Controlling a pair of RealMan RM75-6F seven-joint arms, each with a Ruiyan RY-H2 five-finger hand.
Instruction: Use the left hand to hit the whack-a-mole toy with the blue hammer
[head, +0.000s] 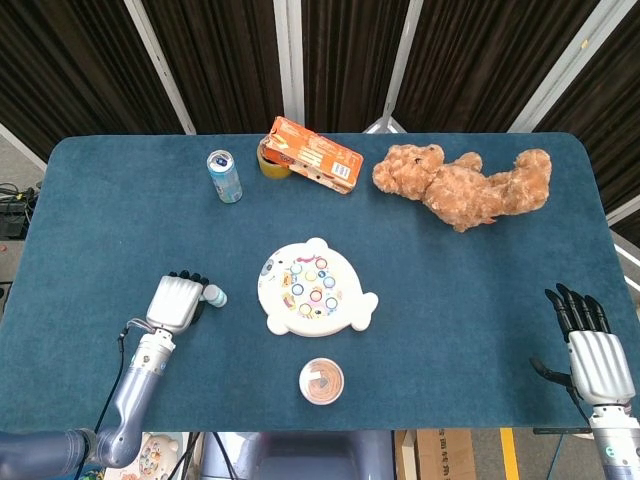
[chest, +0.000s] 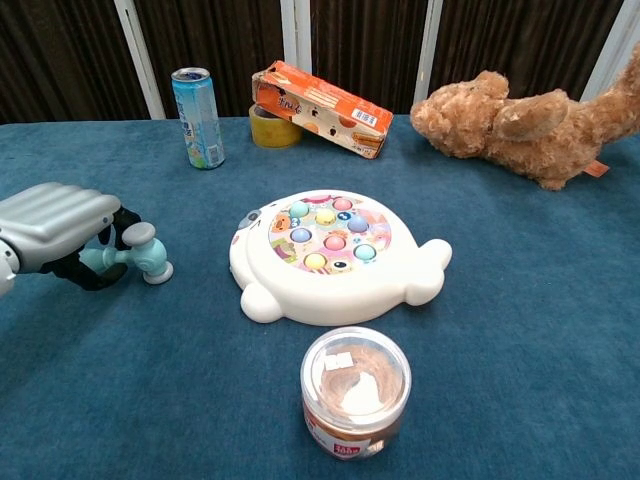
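Observation:
The white whack-a-mole toy (head: 313, 291) (chest: 333, 255) with coloured buttons lies mid-table. My left hand (head: 174, 301) (chest: 55, 226) grips the light-blue hammer (head: 212, 296) (chest: 143, 257) low over the cloth, well left of the toy. The hammer's head points toward the toy with a clear gap between them. My right hand (head: 594, 350) sits at the table's front right corner, fingers spread and holding nothing; the chest view does not show it.
A blue can (head: 224, 175) (chest: 197, 117), yellow tape roll (chest: 266, 127) and orange box (head: 314, 153) (chest: 320, 110) stand at the back. A brown teddy bear (head: 462, 186) (chest: 518, 113) lies back right. A lidded jar (head: 321, 381) (chest: 354, 392) stands in front of the toy.

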